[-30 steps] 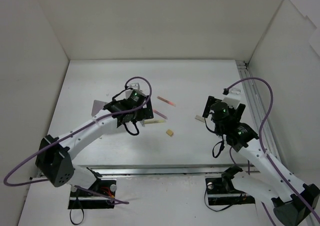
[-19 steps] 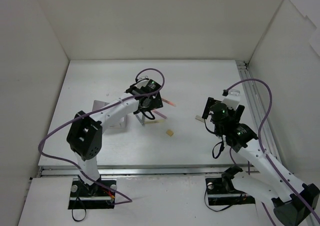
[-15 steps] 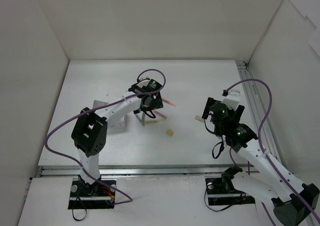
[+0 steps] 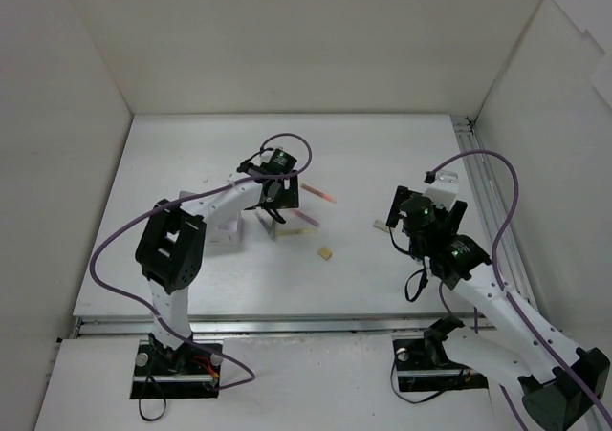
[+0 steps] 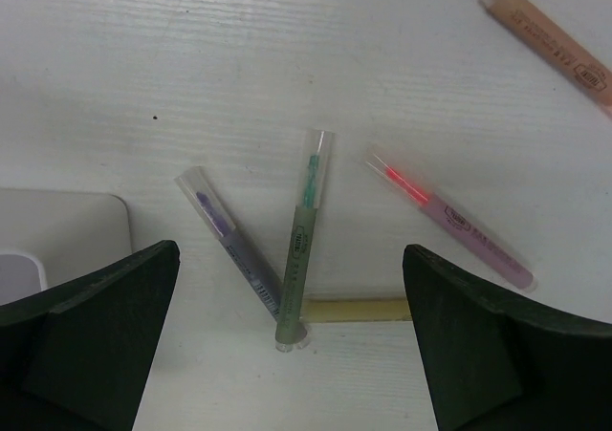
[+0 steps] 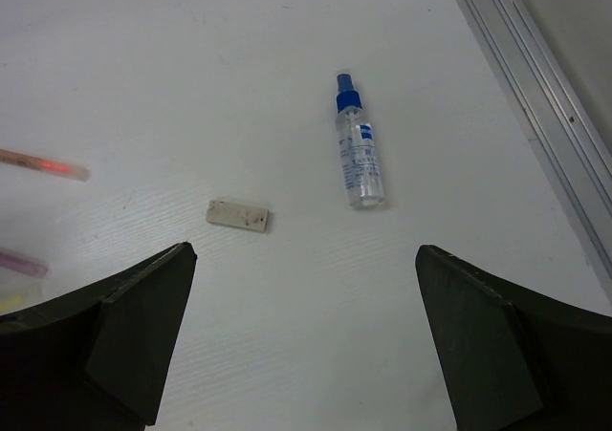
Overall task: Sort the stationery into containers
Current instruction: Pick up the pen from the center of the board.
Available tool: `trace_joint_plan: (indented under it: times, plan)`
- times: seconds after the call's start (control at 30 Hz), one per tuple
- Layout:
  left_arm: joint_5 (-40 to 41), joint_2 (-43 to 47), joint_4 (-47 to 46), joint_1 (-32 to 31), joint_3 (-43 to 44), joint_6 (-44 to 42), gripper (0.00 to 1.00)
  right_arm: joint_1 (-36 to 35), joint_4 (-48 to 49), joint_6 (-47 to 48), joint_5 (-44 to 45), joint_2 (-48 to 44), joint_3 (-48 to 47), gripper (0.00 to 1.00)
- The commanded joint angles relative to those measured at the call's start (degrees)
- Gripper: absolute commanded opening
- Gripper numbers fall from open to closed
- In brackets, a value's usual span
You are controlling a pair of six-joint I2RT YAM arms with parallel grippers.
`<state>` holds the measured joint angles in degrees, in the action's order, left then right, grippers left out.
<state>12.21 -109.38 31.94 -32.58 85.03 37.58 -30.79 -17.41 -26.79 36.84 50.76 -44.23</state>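
Four pens lay fanned under my left claw (image 4: 272, 200), which hung above them with its jaws spread wide and nothing between them. The grey-green pen (image 5: 299, 254) sat on top, one end touching the purple pen (image 5: 228, 240) and crossing the yellow pen (image 5: 359, 309), while the pink-tipped pen (image 5: 449, 223) lay just to the right, apart from them. A fifth, orange-pink pen (image 5: 550, 39) rested farther off. The white box (image 5: 67, 226) was just left of the cluster, mostly hidden from me, so I could not tell what it held. I judged this the approach to a pen pick, with sorting barely begun. The next move called for lowering onto the grey-green pen with my fingers across its shaft and closing on it alone, without dragging the purple one, then carrying it left to the box. My right claw (image 6: 301, 259) was equally wide and empty, poised over the off-white eraser (image 6: 238, 215), a spray bottle (image 6: 360, 159) near it on the right. The tan eraser (image 4: 325, 253) lay between the arms.
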Motion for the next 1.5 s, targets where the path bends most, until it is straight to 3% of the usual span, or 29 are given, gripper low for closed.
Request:
trace_joint_plan:
  times: [0.0, 0.2, 0.53, 1.1, 1.27, 1.37, 1.47]
  plan:
    - [0.53, -0.56, -3.03, -0.47, 0.22, -7.16, 0.98, 0.20, 1.33, -0.37, 2.27, 1.09, -0.25, 0.98]
    - [-0.25, -2.50, -3.03, -0.47, 0.31, -10.69, 0.81, 0.20, 0.97, -0.37, 2.27, 1.71, -0.51, 0.98]
    - [-3.42, -4.26, -5.84, -0.47, 0.04, -15.61, 0.64, 0.29, 0.62, -0.46, 2.27, 3.29, -0.95, 0.98]
    - [-0.52, -3.20, -4.61, -1.52, 0.75, -16.57, 0.61, 0.38, 0.36, -0.20, 1.75, 5.75, -1.83, 0.98]
    - [-1.74, -6.54, -4.26, -1.52, 2.59, -16.49, 0.48, 0.38, 0.27, -0.02, 1.74, 5.75, -1.92, 0.98]
    - [-2.53, -8.12, -4.43, -1.52, 3.12, -16.40, 0.47, 0.20, 0.27, -0.02, 1.74, 5.49, -1.92, 0.98]
    - [-2.80, -9.44, -4.43, -1.52, 4.08, -15.96, 0.36, 0.29, 0.18, -0.02, 1.74, 5.49, -2.09, 0.98]
